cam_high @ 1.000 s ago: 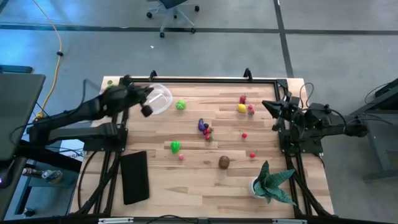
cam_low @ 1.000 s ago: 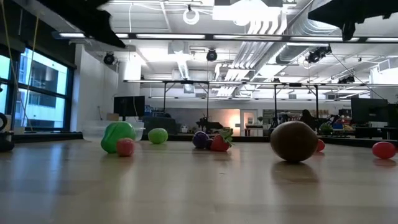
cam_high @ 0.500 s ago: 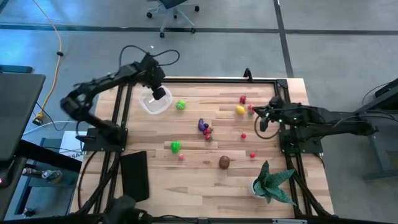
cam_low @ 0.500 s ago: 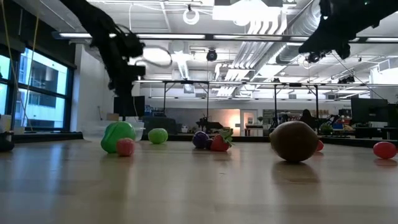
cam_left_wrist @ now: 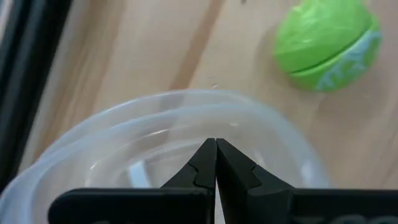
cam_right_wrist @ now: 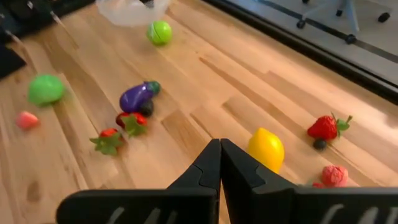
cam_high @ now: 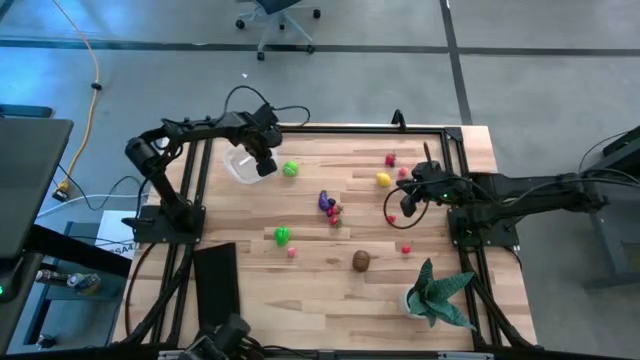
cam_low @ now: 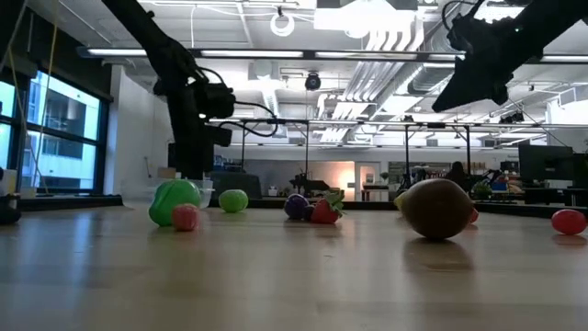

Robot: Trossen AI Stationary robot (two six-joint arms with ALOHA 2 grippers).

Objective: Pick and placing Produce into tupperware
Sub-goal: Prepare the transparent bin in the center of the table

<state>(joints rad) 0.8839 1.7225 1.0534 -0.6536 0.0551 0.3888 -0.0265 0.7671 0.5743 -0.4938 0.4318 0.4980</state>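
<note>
At the tabletop's six o'clock edge nothing has shifted: the brown egg-shaped toy fruit (cam_high: 360, 261) and the bright green toy pepper (cam_high: 282, 236) lie where they lay a second ago, with the purple toy aubergine (cam_high: 327, 201) and small red pieces near the centre. The arms have changed. The right gripper (cam_high: 409, 205), jaws pressed together and holding nothing, has swung out from its three o'clock rest and now hangs above the wood near the yellow toy lemon (cam_high: 383, 179). Farther off, toward eleven o'clock, the left gripper (cam_high: 266, 166), jaws likewise shut and empty, has come over the clear rounded plastic tub (cam_high: 238, 166), with the round green toy fruit (cam_high: 290, 169) just beside it. The tub looks empty, so picking is only now starting.
</note>
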